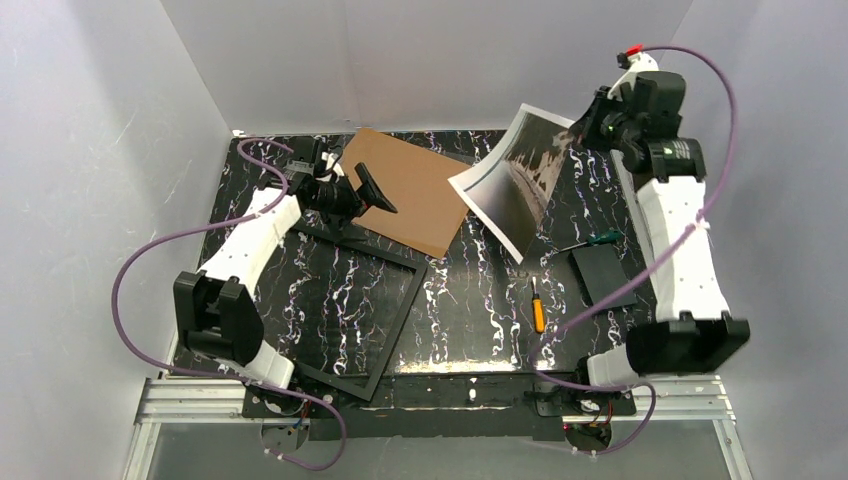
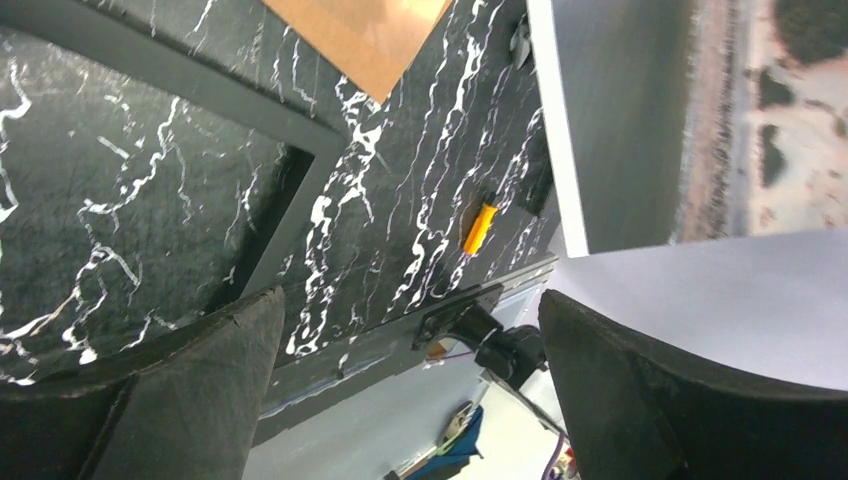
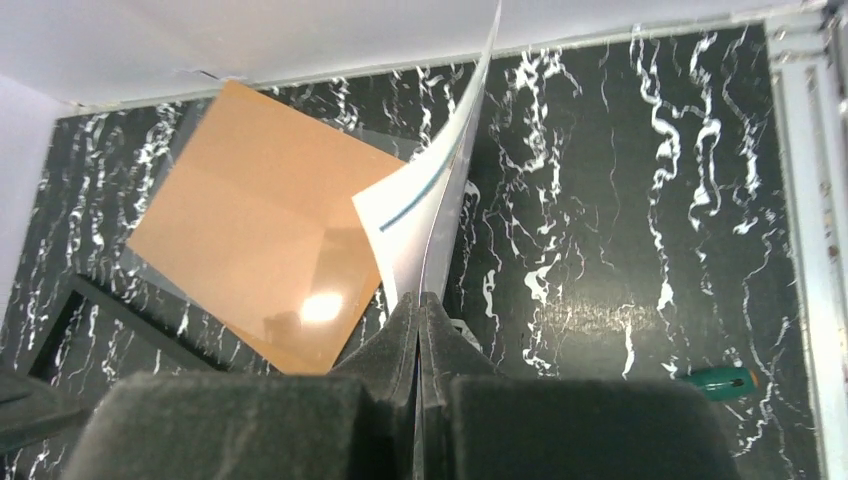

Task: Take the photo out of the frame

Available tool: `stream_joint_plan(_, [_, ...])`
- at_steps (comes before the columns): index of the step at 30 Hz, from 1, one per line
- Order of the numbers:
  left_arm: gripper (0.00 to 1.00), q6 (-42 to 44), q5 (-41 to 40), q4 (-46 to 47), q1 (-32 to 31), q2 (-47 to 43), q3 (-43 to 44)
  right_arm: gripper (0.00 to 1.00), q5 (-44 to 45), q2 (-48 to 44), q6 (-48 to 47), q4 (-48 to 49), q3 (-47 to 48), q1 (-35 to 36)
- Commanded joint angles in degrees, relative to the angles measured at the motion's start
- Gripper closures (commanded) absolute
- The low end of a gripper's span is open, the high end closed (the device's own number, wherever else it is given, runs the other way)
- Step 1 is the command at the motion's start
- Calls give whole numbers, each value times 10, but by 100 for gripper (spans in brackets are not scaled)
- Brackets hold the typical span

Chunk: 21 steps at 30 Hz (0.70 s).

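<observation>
Your right jaws pinch the photo (image 1: 522, 178) aloft, clear of the frame (image 1: 395, 328); left jaws gape empty; seemingly only setting down remains.

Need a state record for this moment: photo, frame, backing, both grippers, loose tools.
photo: out of the frame, raised and curled, far right
frame: empty, flat on the table, near left
backing board: brown, flat, far centre
right gripper: shut on the photo's edge
left gripper: open, empty, by the board's left side
tools: orange-handled screwdriver and green-handled screwdriver, lying right of centre
black box: flat, beside the right arm
</observation>
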Motion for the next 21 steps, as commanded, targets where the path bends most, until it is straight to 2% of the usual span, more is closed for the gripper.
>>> stream_joint_plan(1, [0,52,1,-88,3,-62,-14,99,-13,-87,-39,-12,-5,17])
stream_joint_plan(6, [0,128,-77,-155,3,-104,-4,99,-20,-115,-22,-21,66,100])
stream_joint_plan(11, [0,192,-180,-189,5,-144,1,99,-40,-57,14,7,165,209])
stream_joint_plan(17, [0,250,-338,-187,11,-205,-34,99,-143,36,130,92,257,255])
stream_joint_plan(21, [0,264,-373,-182,24,-218,-42,99,-214,82,217,176,266,261])
